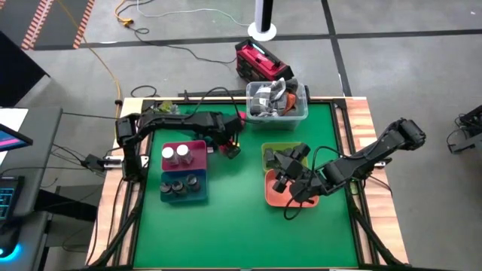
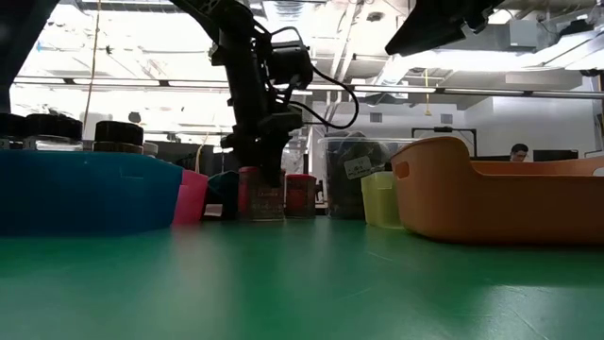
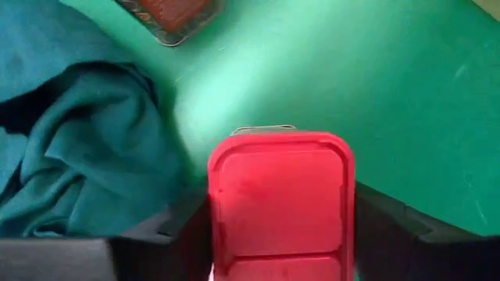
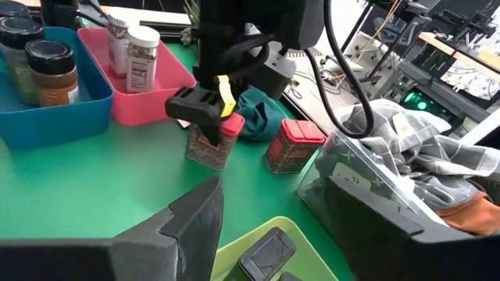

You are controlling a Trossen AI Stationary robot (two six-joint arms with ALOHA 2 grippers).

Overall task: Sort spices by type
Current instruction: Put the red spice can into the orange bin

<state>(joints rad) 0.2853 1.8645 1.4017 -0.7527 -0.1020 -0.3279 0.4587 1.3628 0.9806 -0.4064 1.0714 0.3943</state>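
Right wrist view: left gripper [image 4: 209, 119] fingers straddle a red-lidded rectangular spice tin [image 4: 212, 140], grip unclear; right gripper [image 1: 290, 184] fingers spread.

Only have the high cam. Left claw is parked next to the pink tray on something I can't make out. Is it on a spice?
Observer: Yes. The left wrist view shows a red-lidded tin between the left claw fingers, one finger against each side of the lid.
Operator: Lifted?
Observer: No. In the low view its base sits on the green table.
Operator: Any more of that kind loose?
Observer: One. The right wrist view shows a second red tin standing apart from the first, near the clear tub.
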